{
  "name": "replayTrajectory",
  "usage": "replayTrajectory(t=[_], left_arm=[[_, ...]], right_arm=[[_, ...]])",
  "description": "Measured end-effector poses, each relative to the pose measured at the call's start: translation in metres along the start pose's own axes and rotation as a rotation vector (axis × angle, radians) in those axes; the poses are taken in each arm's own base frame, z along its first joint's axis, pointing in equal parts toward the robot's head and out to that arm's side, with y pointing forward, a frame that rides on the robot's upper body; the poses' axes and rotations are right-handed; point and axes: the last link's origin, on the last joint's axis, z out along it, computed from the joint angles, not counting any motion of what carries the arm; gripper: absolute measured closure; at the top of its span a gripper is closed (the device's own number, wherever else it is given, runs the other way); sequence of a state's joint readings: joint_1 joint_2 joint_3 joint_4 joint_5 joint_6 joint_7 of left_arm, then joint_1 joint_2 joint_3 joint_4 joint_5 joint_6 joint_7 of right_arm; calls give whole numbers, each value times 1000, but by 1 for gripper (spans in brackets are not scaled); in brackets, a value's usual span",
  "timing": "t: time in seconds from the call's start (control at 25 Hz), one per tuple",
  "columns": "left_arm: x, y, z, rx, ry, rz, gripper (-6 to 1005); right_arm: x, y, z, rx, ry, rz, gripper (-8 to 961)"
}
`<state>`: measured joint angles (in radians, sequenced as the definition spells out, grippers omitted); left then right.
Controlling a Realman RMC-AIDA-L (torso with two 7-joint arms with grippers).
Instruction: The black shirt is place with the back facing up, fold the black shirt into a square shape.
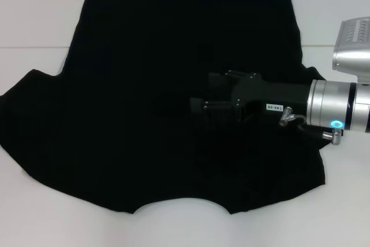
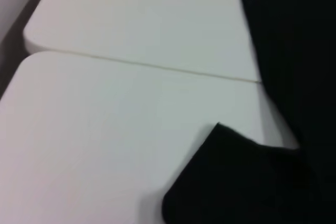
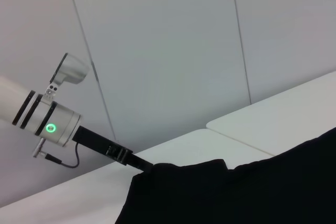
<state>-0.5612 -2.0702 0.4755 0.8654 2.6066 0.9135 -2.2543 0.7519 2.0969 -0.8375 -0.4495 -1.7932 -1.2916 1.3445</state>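
A soft black cloth shirt (image 2: 283, 98) lies on a smooth white surface (image 2: 105, 129), one sleeve spread flat.

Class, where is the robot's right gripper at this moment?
In the head view, the right gripper reaches in from the right side over the middle of the black shirt, which lies on the white table.

1. The head view looks steeply down from above on the black shirt (image 1: 173, 102) spread over the white desk (image 1: 34, 15); the right arm's claw (image 1: 202, 93) enters from 3 o'clock.
2. The left wrist view sits close and low over the desk (image 2: 115, 114), with shirt cloth (image 2: 247, 182) at its 5 o'clock.
3. The right wrist view looks low across the desk (image 3: 273, 124) toward a paneled wall (image 3: 168, 51), sharing the shirt (image 3: 236, 192) and showing the left claw (image 3: 142, 165) farther off.
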Motion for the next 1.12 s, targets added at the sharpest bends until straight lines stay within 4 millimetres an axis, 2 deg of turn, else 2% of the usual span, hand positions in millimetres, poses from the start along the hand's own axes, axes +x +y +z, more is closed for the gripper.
replayTrajectory(t=[0.16,0.4,0.56,0.76,0.92,1.12], left_arm=[[6,14,1,-67,11,26,998],[11,42,-10,-308,72,107,998],[1,65,-6,-432,74,198,999],[-24,98,8,-533,42,298,999],[-31,107,12,-549,39,313,999],[-29,111,13,-558,49,291,971]], right_arm=[[2,0,-1,2,1,6,74],[6,2,-2,-4,2,19,82],[8,3,-2,-7,4,25,87],[9,4,-1,-11,5,24,93],[8,4,0,-13,4,19,98],[6,3,0,-12,2,13,104]])
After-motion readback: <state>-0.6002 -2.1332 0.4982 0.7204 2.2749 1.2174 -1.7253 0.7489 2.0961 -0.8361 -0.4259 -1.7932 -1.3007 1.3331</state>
